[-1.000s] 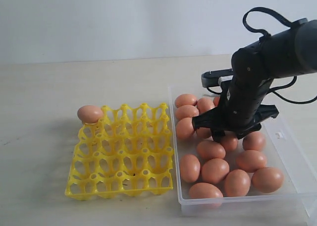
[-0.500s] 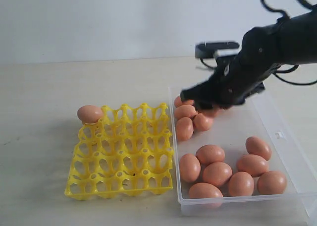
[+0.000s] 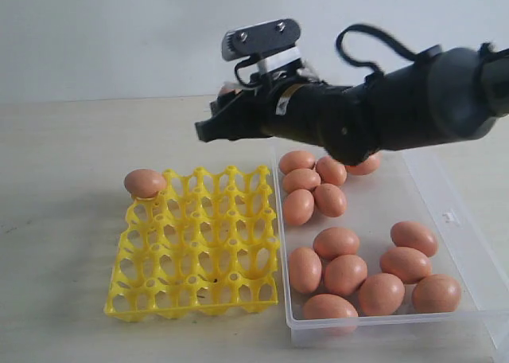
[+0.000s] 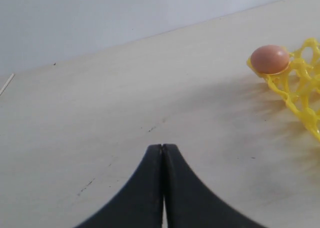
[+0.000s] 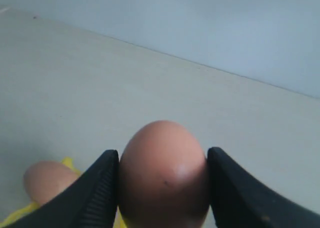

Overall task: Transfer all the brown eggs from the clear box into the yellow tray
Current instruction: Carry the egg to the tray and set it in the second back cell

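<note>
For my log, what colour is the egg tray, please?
The tray is bright yellow; the exterior view shows it best.

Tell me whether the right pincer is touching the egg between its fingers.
Touching. The right wrist view shows the right pincer pressed flush against both sides of the egg, with no gap on either side.

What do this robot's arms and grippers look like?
The right arm is bulky, rounded and black, with a black cable looping above it and a grey screwed plate at the wrist. The left gripper has smooth black curved fingers tapering to tips; the right gripper has black ribbed pads.
</note>
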`<state>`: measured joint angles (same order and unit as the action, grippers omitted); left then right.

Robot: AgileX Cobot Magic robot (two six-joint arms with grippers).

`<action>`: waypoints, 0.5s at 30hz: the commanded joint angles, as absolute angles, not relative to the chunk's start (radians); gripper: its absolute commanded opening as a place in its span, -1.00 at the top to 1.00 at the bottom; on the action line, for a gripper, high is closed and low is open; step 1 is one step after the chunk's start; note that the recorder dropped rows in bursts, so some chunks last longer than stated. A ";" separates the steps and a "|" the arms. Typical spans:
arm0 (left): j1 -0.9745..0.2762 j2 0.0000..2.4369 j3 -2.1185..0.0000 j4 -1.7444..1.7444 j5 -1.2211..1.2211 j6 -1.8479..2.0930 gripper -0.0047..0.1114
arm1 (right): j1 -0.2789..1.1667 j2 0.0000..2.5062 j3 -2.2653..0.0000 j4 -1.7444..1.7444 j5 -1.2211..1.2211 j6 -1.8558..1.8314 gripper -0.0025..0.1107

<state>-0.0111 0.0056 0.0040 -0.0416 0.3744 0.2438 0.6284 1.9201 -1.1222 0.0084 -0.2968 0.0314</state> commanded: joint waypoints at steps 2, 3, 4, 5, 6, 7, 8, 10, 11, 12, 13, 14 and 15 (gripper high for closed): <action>-0.012 0.000 0.000 -0.050 0.363 0.236 0.92 | 0.664 2.022 -1.135 -0.242 -0.525 0.309 0.96; -0.012 0.000 0.000 -0.050 0.363 0.236 0.92 | 0.667 2.040 -1.147 -0.242 -0.526 0.318 0.96; -0.012 0.000 0.000 -0.050 0.363 0.236 0.92 | 0.672 2.058 -1.159 -0.239 -0.524 0.318 0.96; -0.012 0.000 0.000 -0.050 0.363 0.236 0.92 | 0.674 2.072 -1.169 -0.239 -0.524 0.318 0.96; -0.012 0.000 0.000 -0.050 0.363 0.236 0.92 | 0.674 2.088 -1.181 -0.242 -0.524 0.318 0.96; -0.012 0.000 0.000 -0.050 0.363 0.236 0.92 | 0.674 2.100 -1.194 -0.244 -0.524 0.327 0.96; -0.012 0.000 0.000 -0.050 0.363 0.236 0.92 | 0.675 2.112 -1.205 -0.246 -0.527 0.347 0.96; -0.012 0.000 0.000 -0.050 0.363 0.236 0.92 | 0.675 2.131 -1.224 -0.257 -0.527 0.370 0.96; -0.012 0.000 0.000 -0.050 0.363 0.236 0.92 | 0.675 2.139 -1.229 -0.270 -0.527 0.370 0.96; -0.012 0.000 0.000 -0.050 0.363 0.236 0.92 | 0.675 2.147 -1.234 -0.278 -0.527 0.370 0.96; -0.012 0.000 0.000 -0.050 0.363 0.236 0.92 | 0.675 2.158 -1.238 -0.296 -0.527 0.378 0.96; -0.012 0.000 0.000 -0.050 0.363 0.236 0.92 | 0.675 2.166 -1.244 -0.311 -0.527 0.395 0.96; -0.012 0.000 0.000 -0.050 0.363 0.236 0.92 | 0.675 2.177 -1.249 -0.329 -0.527 0.416 0.96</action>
<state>-0.0111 0.0056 0.0040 -0.0416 0.3744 0.2438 0.6740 2.1543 -1.2317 -0.2789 -0.5066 0.3763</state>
